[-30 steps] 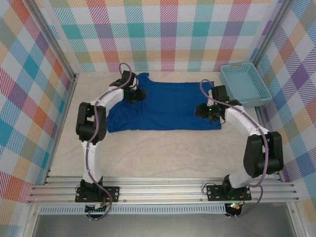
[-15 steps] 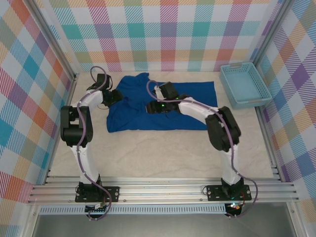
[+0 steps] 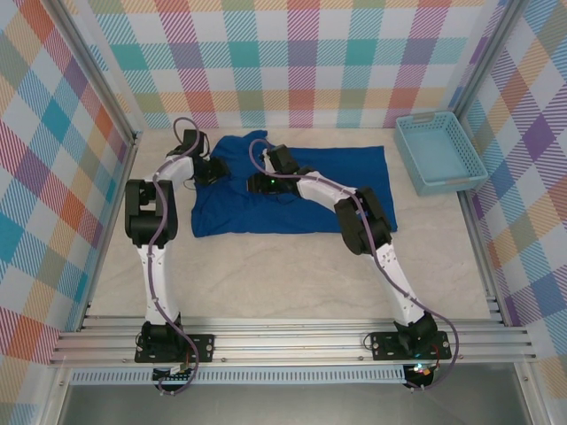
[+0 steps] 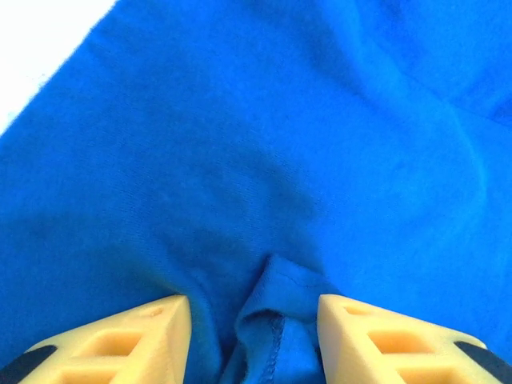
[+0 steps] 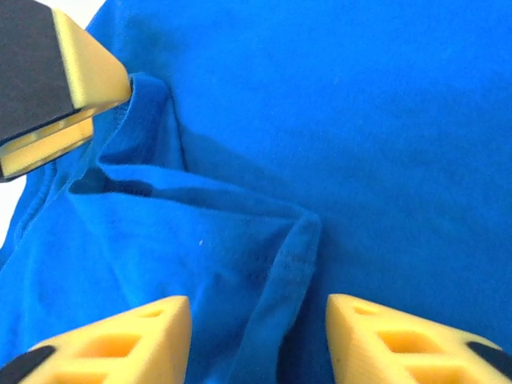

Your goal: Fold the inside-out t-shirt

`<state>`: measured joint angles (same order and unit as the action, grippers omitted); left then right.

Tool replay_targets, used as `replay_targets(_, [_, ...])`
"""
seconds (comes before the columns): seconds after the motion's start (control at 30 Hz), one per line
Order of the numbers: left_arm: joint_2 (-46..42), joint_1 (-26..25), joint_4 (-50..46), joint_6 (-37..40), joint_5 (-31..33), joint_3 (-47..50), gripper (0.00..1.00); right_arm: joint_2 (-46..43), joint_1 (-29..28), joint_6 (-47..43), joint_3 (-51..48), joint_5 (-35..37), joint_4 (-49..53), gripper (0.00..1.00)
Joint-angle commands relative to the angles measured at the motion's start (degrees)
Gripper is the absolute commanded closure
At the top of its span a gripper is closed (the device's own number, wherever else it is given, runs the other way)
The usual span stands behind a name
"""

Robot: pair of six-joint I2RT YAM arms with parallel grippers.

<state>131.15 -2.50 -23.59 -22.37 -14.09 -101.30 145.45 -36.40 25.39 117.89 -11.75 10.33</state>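
Right pincer (image 5: 258, 308) shifted further left across the t-shirt (image 3: 310, 190), nearing the left pincer (image 4: 254, 308).
Both pincers about half open, each straddling a raised blue fold at its left end; t-shirt lies on the far tabletop (image 3: 266, 274).

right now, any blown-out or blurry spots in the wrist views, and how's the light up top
Left wrist: the table corner is blown out to white, the t-shirt slightly soft. Right wrist: sharper, stitching on the folded hem reads clearly, dark shadow under the crease. Top external: even light, faint shadows beside the arms.
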Motion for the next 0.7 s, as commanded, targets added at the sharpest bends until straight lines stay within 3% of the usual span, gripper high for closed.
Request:
replay_targets(0.0, [1.9, -0.5, -0.3, -0.2, -2.3, -3.1, 0.57, 2.6, 0.0, 1.8, 5.0, -1.5, 1.7, 0.58])
replay_targets(0.13, [3.0, -0.6, -1.8, 0.1, -2.5, -5.3, 0.62, 4.1, 0.0, 2.0, 8.0, -1.1, 3.5, 0.73])
replay_targets(0.3, [1.5, -0.5, -3.2, 1.0, 0.8, -4.5, 0.61, 3.1, 0.4, 2.6, 7.6, 2.2, 5.4, 0.85])
replay_targets(0.67, [-3.7, 1.2, -1.8, 1.2, 4.4, 1.6, 0.55, -6.3, 1.8, 4.1, -6.7, 4.1, -5.7, 0.89])
